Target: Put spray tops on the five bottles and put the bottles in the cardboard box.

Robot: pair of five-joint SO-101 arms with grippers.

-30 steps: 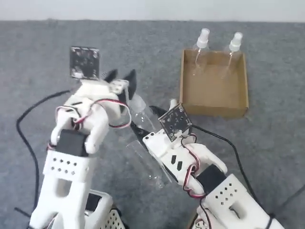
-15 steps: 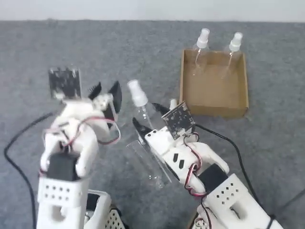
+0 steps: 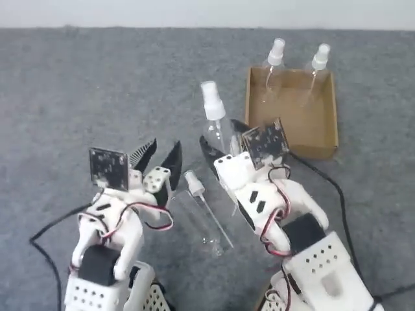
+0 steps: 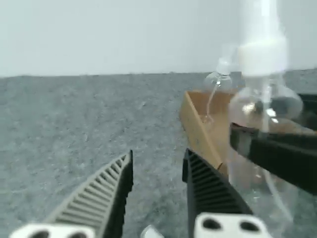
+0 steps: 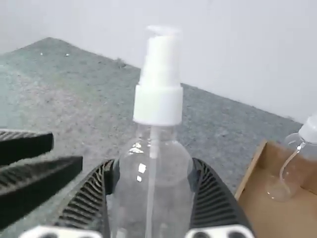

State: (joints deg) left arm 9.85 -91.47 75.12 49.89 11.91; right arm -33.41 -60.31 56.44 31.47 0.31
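Observation:
My right gripper is shut on a clear bottle with a white spray top, held upright just left of the cardboard box. The right wrist view shows that bottle between the fingers. Two capped bottles stand inside the box at its far wall. Another clear bottle lies on the carpet between the arms, a white spray top at its end. My left gripper stands open and holds nothing, just left of the lying bottle.
Grey carpet covers the table. The box's near half is bare cardboard. A black cable runs right of the right arm. From the left wrist view, the box lies ahead to the right, behind the held bottle.
The left gripper has drawn away from the bottle's top and back toward the near edge. The right gripper has carried the capped bottle up and rightward, toward the box.

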